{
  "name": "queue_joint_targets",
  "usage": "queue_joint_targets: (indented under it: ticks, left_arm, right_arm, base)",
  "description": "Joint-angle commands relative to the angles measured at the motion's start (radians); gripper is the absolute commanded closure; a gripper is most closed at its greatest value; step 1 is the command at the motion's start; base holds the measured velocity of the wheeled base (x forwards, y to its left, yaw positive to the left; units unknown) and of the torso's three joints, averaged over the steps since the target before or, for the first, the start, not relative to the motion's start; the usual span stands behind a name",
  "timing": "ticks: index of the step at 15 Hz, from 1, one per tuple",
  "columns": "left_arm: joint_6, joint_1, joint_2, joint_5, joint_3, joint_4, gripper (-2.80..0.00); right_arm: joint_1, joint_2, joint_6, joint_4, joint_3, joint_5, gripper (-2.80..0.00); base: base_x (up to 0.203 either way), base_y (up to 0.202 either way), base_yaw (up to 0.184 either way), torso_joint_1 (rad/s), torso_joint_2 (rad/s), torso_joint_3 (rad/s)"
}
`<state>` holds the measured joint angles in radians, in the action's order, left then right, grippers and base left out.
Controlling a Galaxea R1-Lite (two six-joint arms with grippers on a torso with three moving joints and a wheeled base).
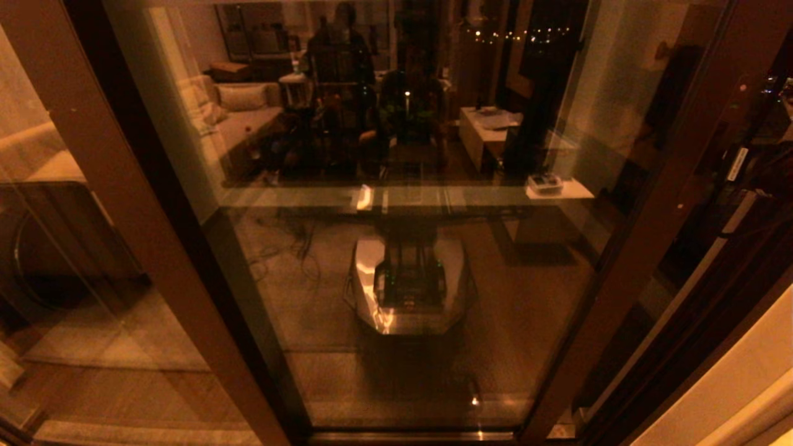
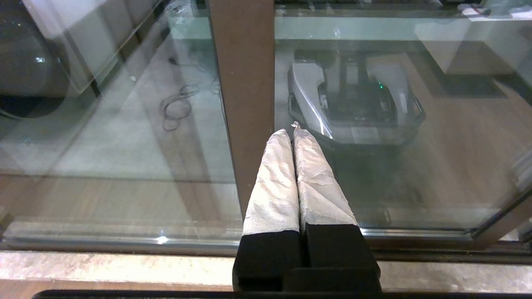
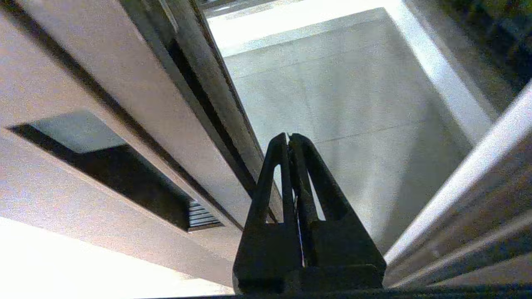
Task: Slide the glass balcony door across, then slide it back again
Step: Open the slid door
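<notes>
The glass balcony door (image 1: 409, 248) fills the centre of the head view, its dark brown stiles running from the upper corners toward the lower middle of the frame, and its pane reflects the room and the robot's own base. At the right edge of that view a dark gap shows beside the right stile, and the right wrist view looks along a frame edge onto a pale tiled floor (image 3: 357, 95); this suggests the door does not sit fully against that side, though which leg of the slide is in hand cannot be told. Judgement: the task is not visibly complete, and at least one traverse may remain. The left gripper (image 2: 293, 129), in the lower centre of the left wrist view, has its cloth-wrapped fingers (image 2: 276, 182) pressed together, holding nothing; the tips sit just beside a brown stile (image 2: 243, 95), contact uncertain. The right gripper (image 3: 288, 139) is likewise pressed together and empty, next to the frame edge (image 3: 199, 104), not visibly touching. A recessed pull is discernible at the left of the right wrist view.
</notes>
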<state>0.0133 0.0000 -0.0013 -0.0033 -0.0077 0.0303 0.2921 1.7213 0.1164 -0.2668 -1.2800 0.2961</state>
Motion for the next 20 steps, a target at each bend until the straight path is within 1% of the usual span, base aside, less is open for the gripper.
queue_joint_targets:
  ticks: [1,6,13,16,17,19,20]
  left_arm:
    - [0.000,0.000,-0.002,0.000,0.000,0.000,0.00]
    - [0.000,0.000,-0.002,0.000,0.000,0.000,0.00]
    - [0.000,0.000,-0.002,0.000,0.000,0.000,0.00]
    - [0.000,0.000,-0.002,0.000,0.000,0.000,0.00]
    - [0.000,0.000,-0.002,0.000,0.000,0.000,0.00]
    - [0.000,0.000,-0.002,0.000,0.000,0.000,0.00]
    - [0.000,0.000,-0.002,0.000,0.000,0.000,0.00]
  right_arm:
    - [-0.022,-0.007,0.000,-0.003,0.005,0.002,0.00]
    - [-0.048,-0.028,0.000,-0.003,0.032,-0.002,0.00]
    - [-0.121,-0.044,0.005,-0.005,0.069,-0.005,0.00]
    - [-0.188,-0.061,0.014,-0.023,0.117,-0.011,0.00]
    - [-0.210,-0.061,0.014,-0.056,0.135,-0.033,0.00]
    - [-0.247,-0.051,0.015,-0.108,0.152,-0.103,0.00]
    - [-0.252,-0.051,0.016,-0.109,0.154,-0.107,0.00]
  base:
    - [0.000,0.000,0.000,0.000,0.00,0.000]
    - [0.000,0.000,0.000,0.000,0.00,0.000]
    - [0.000,0.000,0.000,0.000,0.00,0.000]
    - [0.000,0.000,0.000,0.000,0.00,0.000]
    - [0.000,0.000,0.000,0.000,0.00,0.000]
    - [0.000,0.000,0.000,0.000,0.00,0.000]
    - [0.000,0.000,0.000,0.000,0.00,0.000]
